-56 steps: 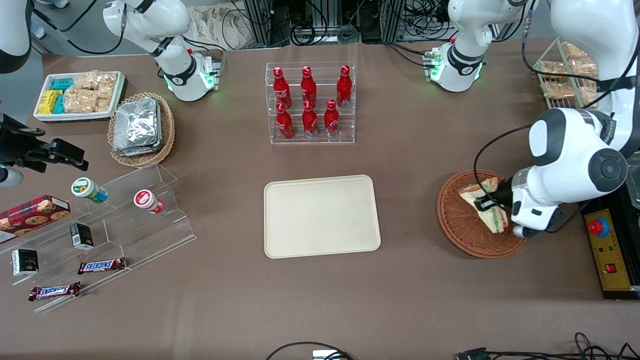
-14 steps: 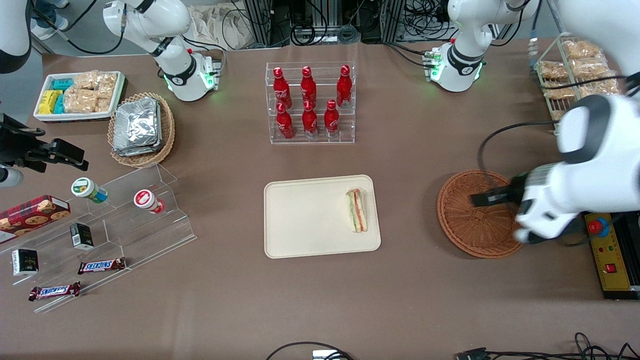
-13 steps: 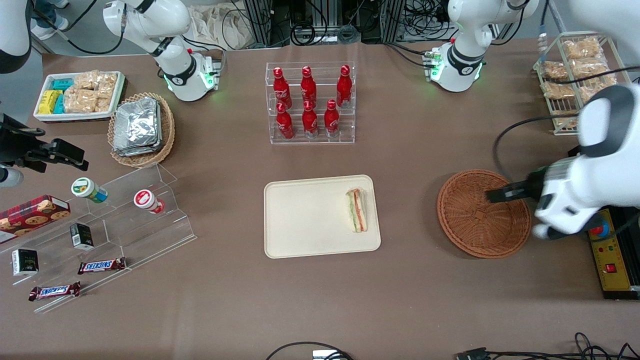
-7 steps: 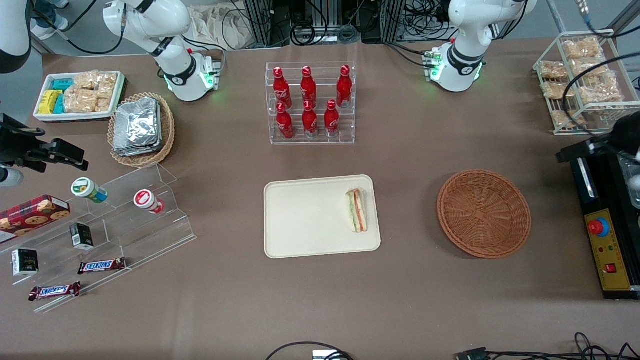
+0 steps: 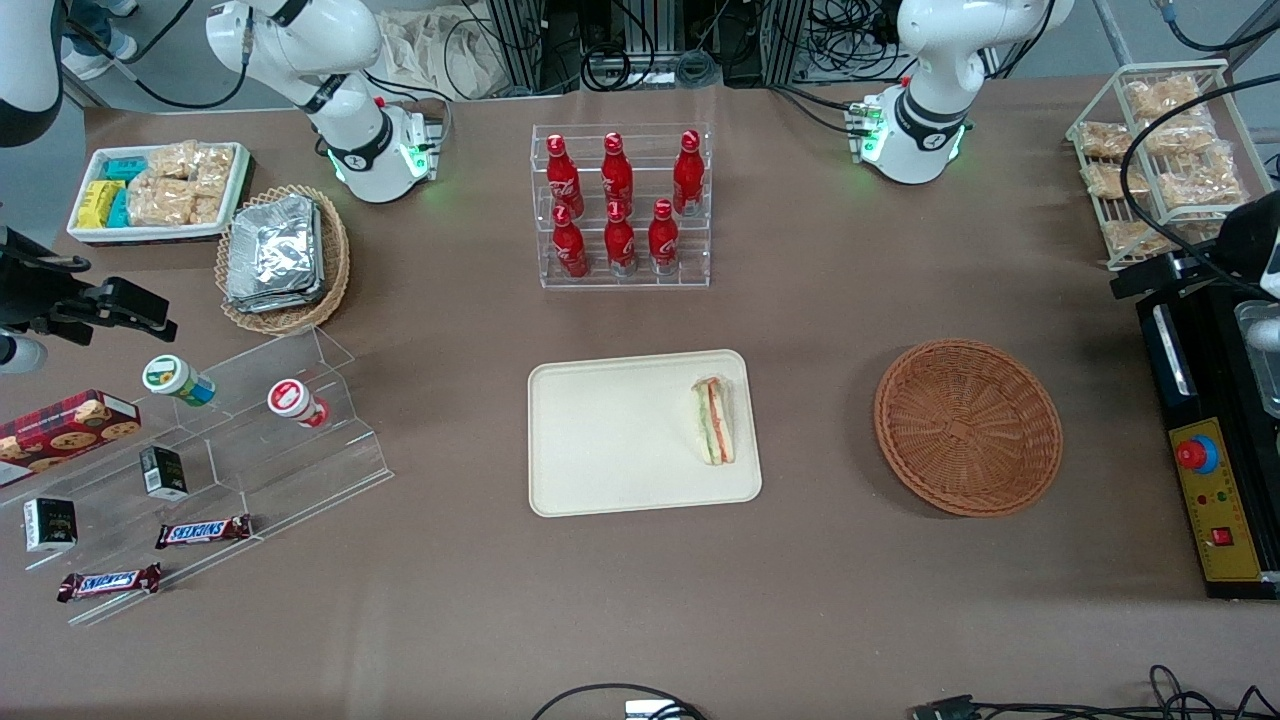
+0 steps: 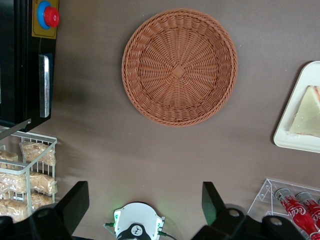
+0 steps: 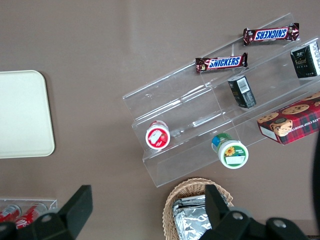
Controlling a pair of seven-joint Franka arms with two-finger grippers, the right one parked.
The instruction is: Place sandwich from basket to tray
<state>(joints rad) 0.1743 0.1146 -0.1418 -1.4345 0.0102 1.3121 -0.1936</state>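
Observation:
The sandwich [image 5: 713,421] lies on the cream tray [image 5: 600,470], close to the tray's edge that faces the basket; in the left wrist view the sandwich [image 6: 307,112] shows as a pale wedge on the tray [image 6: 295,141]. The reddish-brown wicker basket [image 5: 968,427] [image 6: 179,67] holds nothing. My left gripper [image 5: 1150,280] [image 6: 144,200] hangs high at the working arm's end of the table, well clear of basket and tray. It is open, with wide-set fingers [image 6: 75,200] and bare table and another arm's white base showing between them.
A clear rack of red bottles [image 5: 620,205] stands farther from the front camera than the tray. A wire rack of snack packs [image 5: 1160,150] and a black control box with a red button [image 5: 1210,470] sit beside the gripper. A foil-packet basket [image 5: 283,258] and acrylic shelf [image 5: 230,440] lie toward the parked arm's end.
Earlier the gripper held the sandwich in the basket; since then the sandwich rests on the tray. Over the last second the arm pulled away from the basket toward the working arm's end.

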